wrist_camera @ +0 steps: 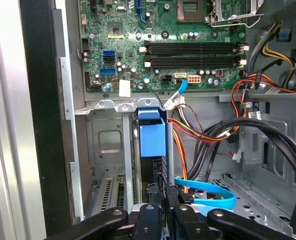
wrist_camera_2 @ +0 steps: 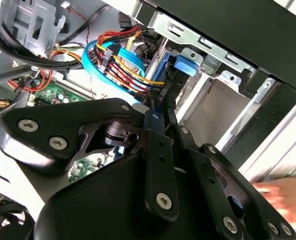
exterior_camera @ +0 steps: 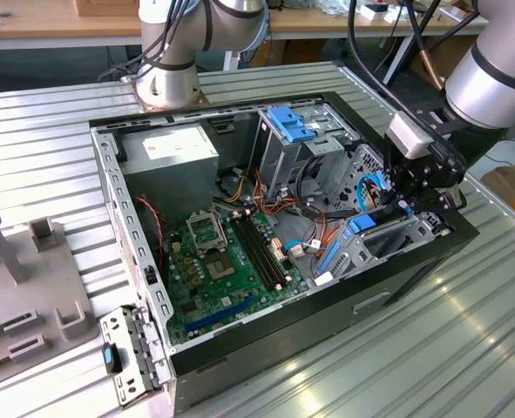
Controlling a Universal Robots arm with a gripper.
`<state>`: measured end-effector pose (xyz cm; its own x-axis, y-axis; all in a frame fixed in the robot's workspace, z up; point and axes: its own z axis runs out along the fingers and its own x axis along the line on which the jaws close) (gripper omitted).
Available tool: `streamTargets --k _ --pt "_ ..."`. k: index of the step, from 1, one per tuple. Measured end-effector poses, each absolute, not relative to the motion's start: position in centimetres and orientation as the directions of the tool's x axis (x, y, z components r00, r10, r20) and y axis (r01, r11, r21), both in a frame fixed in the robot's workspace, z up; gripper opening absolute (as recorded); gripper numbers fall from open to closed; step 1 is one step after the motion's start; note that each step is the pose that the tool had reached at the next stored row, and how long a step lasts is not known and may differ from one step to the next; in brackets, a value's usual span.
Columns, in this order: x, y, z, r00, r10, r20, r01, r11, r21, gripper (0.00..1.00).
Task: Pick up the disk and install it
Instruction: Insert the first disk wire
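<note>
One disk (wrist_camera: 152, 137) stands edge-on in the case's (exterior_camera: 240, 335) right-hand bay, our gripper (wrist_camera: 163, 196) pinching its rear, so we judge installation underway, needing a straight final push.

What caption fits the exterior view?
Robot gripper reaching into the open computer case beside the blue-framed disk.

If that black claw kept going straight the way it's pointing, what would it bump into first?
Probably the disk: the gripper points along its blue carrier, standing in the case's bay, and already appears closed on its edge. Depth is hard to judge.
</note>
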<state>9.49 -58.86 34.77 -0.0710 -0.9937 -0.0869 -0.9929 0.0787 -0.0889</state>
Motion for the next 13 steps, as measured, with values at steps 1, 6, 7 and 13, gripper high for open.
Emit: streamTargets --k 1,6,7,13 --pt "9.49 -58.84 34.77 -0.071 -0.994 -0.087 -0.993 0.079 -0.088 0.16" --pt "9.5 -58.78 34.78 -0.073 -0.994 -0.086 -0.994 0.08 -0.081 0.16" --pt "9.5 -58.78 34.78 -0.073 -0.994 -0.086 -0.994 0.08 -0.081 0.16" --pt "9.5 -58.53 34.87 -0.073 -0.994 -0.086 -0.994 0.08 -0.078 0.16"
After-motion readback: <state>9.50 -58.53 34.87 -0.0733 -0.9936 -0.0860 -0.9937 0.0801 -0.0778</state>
